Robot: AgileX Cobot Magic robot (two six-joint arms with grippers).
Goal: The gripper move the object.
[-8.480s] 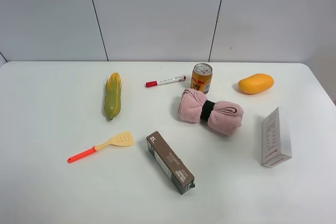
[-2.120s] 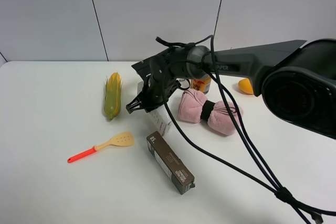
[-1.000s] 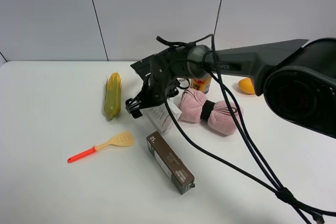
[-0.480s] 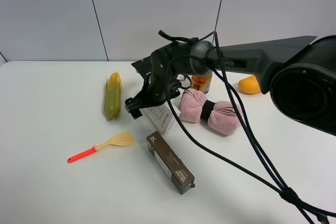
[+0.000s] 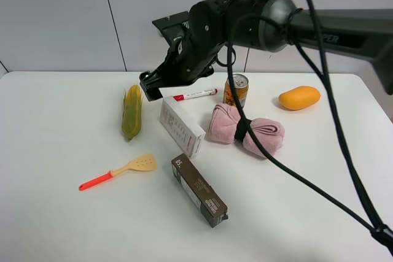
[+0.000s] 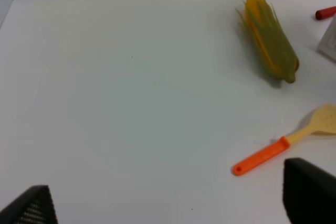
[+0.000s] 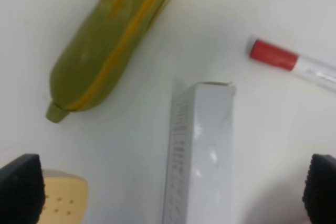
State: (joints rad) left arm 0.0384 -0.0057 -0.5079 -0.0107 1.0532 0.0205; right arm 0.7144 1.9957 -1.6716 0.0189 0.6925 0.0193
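Hovering over the white carton [image 5: 182, 126], the right end effector [image 5: 150, 85] is spread wide, touching nothing.

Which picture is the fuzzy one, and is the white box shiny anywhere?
Right wrist view: the fuzziest; the long white rectangular carton has small bright glare spots, and the green-yellow corn cob is smeared. Exterior high view: sharp, with only faint soft shadows. Left wrist view: a little soft.
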